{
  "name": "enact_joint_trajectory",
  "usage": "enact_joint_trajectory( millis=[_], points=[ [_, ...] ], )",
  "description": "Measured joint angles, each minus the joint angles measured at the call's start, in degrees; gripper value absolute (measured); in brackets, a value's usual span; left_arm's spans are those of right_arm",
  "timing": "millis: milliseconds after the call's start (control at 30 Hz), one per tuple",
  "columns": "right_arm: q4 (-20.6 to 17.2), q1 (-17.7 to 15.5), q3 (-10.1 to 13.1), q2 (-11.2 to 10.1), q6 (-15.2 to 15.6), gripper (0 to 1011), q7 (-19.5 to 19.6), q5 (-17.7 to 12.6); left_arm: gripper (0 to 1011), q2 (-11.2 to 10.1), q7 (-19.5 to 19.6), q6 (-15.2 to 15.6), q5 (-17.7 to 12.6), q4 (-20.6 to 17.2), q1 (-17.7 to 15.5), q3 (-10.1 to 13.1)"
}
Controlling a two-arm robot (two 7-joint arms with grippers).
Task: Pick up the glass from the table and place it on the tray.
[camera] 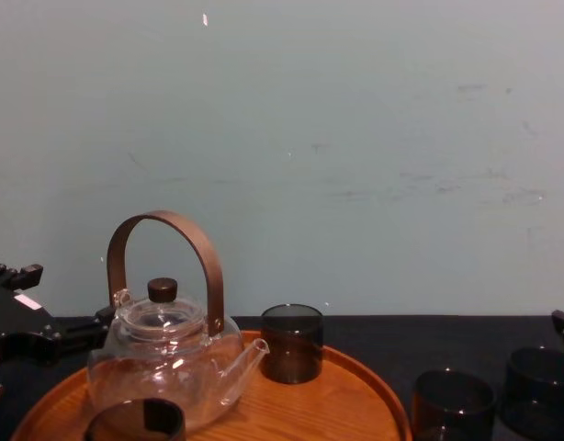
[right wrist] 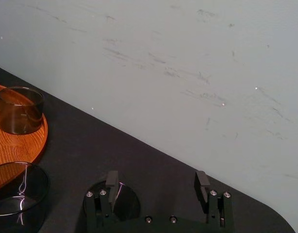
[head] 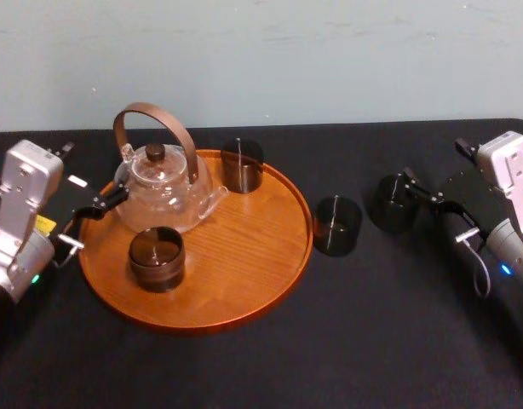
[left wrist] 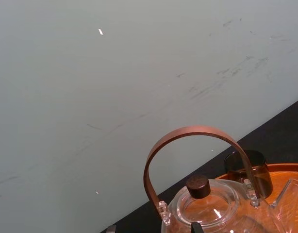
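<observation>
Hovering at a dark glass on the surface, the right tool is holding its fingers apart.
A second loose glass is standing between it and the tray, which is carrying a rear glass, a front glass and a teapot; the left tool is sitting by the teapot, fingers seemingly apart.

Soft, even room light.
The pale wall was evenly lit; small white glints sat on the glass teapot and the dark glass, while the black table lay dull.
</observation>
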State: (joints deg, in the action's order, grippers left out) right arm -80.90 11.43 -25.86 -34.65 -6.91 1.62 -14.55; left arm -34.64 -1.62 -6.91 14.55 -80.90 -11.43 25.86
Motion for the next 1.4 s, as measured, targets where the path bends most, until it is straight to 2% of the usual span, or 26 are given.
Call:
enact_joint_trajectory(
  millis=[1400],
  points=[
    [0.0, 0.0, 0.0, 0.0, 0.0, 1002, 0.0, 0.0, 1001, 0.0, 0.0, 0.0, 0.0, 0.0, 0.0, 0.0]
  ],
)
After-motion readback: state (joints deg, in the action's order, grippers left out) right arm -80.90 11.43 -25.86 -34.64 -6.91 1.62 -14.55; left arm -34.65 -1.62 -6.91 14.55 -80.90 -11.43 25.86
